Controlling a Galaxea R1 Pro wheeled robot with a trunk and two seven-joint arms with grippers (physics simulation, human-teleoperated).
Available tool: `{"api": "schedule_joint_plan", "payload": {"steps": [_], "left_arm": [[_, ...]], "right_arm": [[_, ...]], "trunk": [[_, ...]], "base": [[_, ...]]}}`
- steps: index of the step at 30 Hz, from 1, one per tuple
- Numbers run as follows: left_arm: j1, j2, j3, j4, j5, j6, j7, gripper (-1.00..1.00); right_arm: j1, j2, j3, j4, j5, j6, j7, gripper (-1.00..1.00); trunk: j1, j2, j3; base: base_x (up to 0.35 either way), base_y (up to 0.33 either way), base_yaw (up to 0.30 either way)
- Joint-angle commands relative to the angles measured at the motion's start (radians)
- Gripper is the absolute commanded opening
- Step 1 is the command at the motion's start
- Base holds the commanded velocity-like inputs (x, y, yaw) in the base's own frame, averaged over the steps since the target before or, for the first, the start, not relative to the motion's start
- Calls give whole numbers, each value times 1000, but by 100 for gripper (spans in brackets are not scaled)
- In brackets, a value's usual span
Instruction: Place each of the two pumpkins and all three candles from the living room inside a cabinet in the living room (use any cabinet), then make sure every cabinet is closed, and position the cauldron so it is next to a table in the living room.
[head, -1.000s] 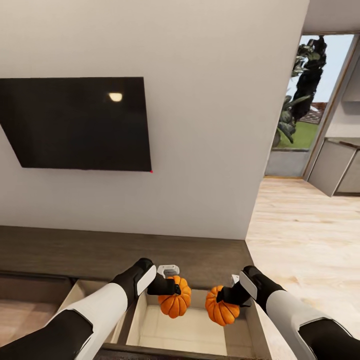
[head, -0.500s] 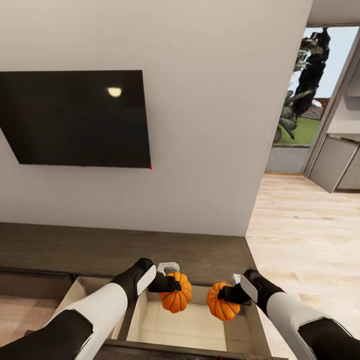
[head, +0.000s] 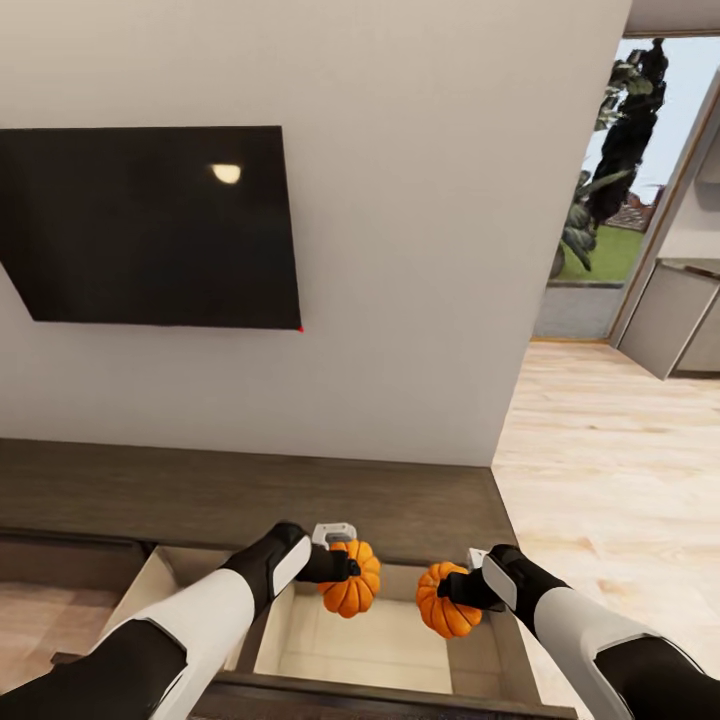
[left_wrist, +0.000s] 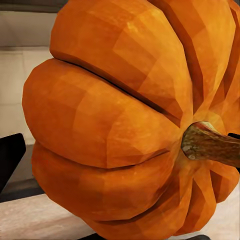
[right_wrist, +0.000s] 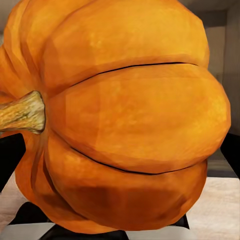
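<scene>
Two ribbed orange pumpkins hang over the pulled-out drawer (head: 505, 650) of the dark-brown cabinet (head: 200, 500). My left gripper (head: 345, 573) is shut on the left pumpkin (head: 353, 590), which looms large in the left wrist view (left_wrist: 125, 125) with its brown stem pointing sideways. My right gripper (head: 450, 592) is shut on the right pumpkin (head: 445, 605), equally close in the right wrist view (right_wrist: 130, 115). Both pumpkins are held just above the drawer's pale wood interior (head: 360, 650). The candles, cauldron and table are out of view.
A black TV (head: 150, 225) hangs on the white wall above the cabinet. The cabinet front is closed at the left. Pale wood floor (head: 610, 470) stretches to the right toward grey kitchen units (head: 670, 320) and a window with a plant.
The camera has tilted slightly, shifting the scene up in the picture. Both grippers with their pumpkins have stayed in about the same place over the open drawer.
</scene>
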Motion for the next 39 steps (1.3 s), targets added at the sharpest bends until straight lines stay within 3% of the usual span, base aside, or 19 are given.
{"api": "schedule_joint_plan", "payload": {"steps": [1,30,39], "left_arm": [[-1,0,0,6,-3,-5,-4,-100],[-1,0,-2,2,-3,22,-4,-100],[-1,0,-2,3,-3,25,-4,-100]], "right_arm": [[-1,0,9,-2,-5,4,1,-100],[-1,6,8,-2,-5,7,1,-100],[0,6,9,-2,-5,11,1,-100]], "trunk": [[0,-1,-3],[0,-1,-49],[34,-64,-92]], "base": [[0,0,0],[0,0,0],[0,0,0]]}}
